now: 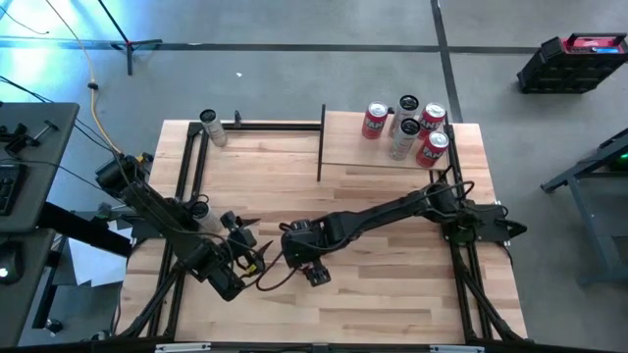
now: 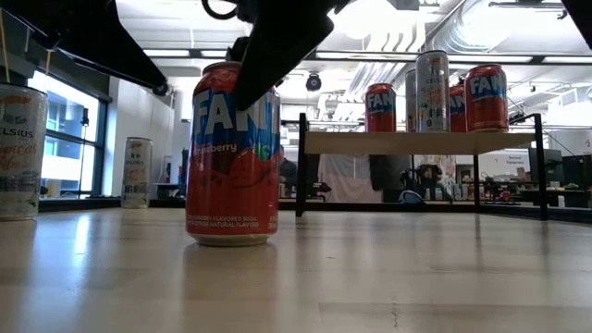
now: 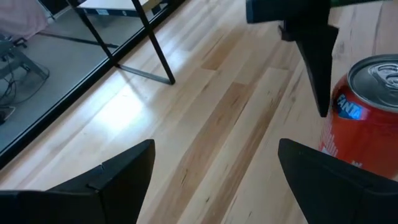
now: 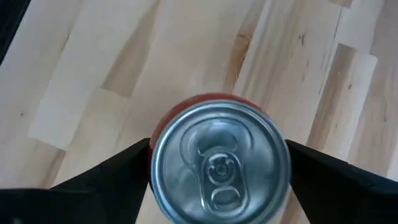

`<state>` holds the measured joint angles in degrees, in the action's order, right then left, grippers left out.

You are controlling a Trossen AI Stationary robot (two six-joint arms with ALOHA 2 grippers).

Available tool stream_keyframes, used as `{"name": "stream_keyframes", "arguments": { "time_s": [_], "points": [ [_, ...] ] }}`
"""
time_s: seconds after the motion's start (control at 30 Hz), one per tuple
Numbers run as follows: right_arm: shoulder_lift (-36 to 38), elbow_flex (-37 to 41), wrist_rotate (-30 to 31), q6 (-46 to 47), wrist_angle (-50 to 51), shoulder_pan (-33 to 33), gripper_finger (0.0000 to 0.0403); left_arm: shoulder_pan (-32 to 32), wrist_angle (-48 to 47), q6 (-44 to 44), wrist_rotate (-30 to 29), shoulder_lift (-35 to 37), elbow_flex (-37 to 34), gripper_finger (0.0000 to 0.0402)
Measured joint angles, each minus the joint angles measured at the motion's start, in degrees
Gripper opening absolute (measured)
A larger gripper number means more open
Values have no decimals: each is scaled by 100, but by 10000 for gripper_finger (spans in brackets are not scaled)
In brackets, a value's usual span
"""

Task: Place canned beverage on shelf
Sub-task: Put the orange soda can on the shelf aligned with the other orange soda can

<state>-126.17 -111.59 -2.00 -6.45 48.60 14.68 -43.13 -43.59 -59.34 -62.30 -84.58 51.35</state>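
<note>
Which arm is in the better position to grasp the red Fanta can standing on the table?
The right arm. Its hand is directly above the red Fanta can, with an open finger on each side of it. The left hand is open too, but the can sits off to one side of it.

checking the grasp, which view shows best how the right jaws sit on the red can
The right wrist view: the red can sits between the right gripper jaws, one each side. The low view shows its label with the arm over it; the left wrist view part; the high view hides it.
</note>
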Motion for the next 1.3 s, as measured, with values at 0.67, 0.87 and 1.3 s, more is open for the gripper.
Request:
{"name": "stream_keyframes", "arguments": {
  "time_s": [0.67,0.87,1.3],
  "points": [
    [85,-2142,566,62,2645,-8,302,-2,13,-63,4,0,0,333],
    [989,-1701,1024,205,3175,-160,301,-4,1,-162,42,0,0,333],
    [4062,814,1493,-108,2203,-1751,301,57,26,-188,-445,0,0,333]
  ]
}}
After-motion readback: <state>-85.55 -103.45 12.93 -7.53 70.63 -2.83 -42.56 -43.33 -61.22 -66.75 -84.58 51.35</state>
